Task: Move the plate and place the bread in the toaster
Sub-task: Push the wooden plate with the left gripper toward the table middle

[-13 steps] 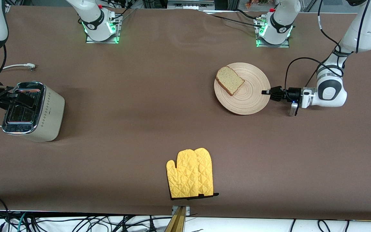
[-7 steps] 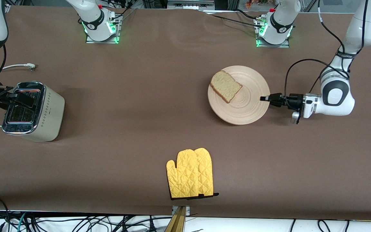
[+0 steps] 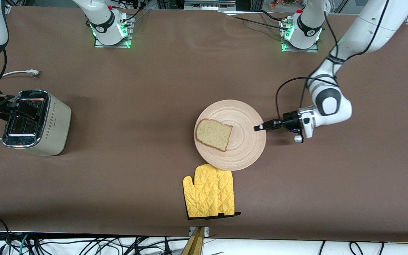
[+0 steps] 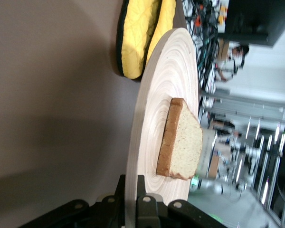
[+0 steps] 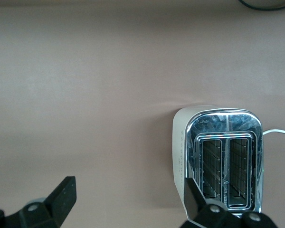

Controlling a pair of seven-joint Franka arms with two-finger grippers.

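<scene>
Bread (image 4: 180,142) on fingers-clamped (image 4: 145,209) plate (image 4: 171,71)

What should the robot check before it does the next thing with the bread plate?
1. Left gripper shut on the plate rim: ok.
2. Bread lying on the plate: ok.
3. Plate clear of the yellow oven mitt: not ok, its edge meets or overlaps the mitt.
4. Toaster slots free: ok, both look empty in the right wrist view.
5. Right gripper open over the toaster, waiting: ok.
</scene>
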